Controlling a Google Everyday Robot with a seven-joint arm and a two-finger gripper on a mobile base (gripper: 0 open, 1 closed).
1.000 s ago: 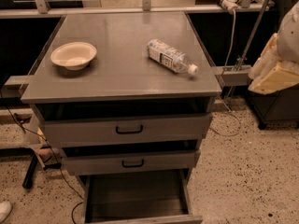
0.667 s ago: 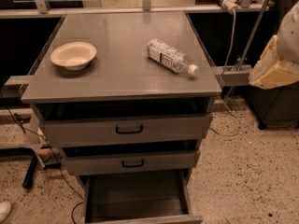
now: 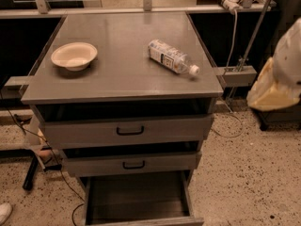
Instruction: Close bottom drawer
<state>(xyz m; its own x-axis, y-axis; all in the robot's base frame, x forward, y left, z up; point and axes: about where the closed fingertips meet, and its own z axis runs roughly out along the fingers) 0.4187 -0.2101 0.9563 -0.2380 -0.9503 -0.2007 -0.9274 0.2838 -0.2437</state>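
Note:
The bottom drawer (image 3: 136,199) of the grey metal cabinet (image 3: 122,86) is pulled far out toward me. Its empty grey inside shows, and its front panel (image 3: 146,221) lies along the frame's lower edge with the handle out of view. The mid drawer (image 3: 131,164) and top drawer (image 3: 127,130) above it stand slightly out, each with a black loop handle. My gripper (image 3: 282,69) is the white and cream shape at the right edge, off to the right of the cabinet and well above and away from the bottom drawer, touching nothing.
A cream bowl (image 3: 74,55) sits on the cabinet top at the left. A plastic water bottle (image 3: 172,57) lies on its side at the right. Cables (image 3: 51,164) trail on the speckled floor at the left. A metal stand (image 3: 235,74) is behind on the right.

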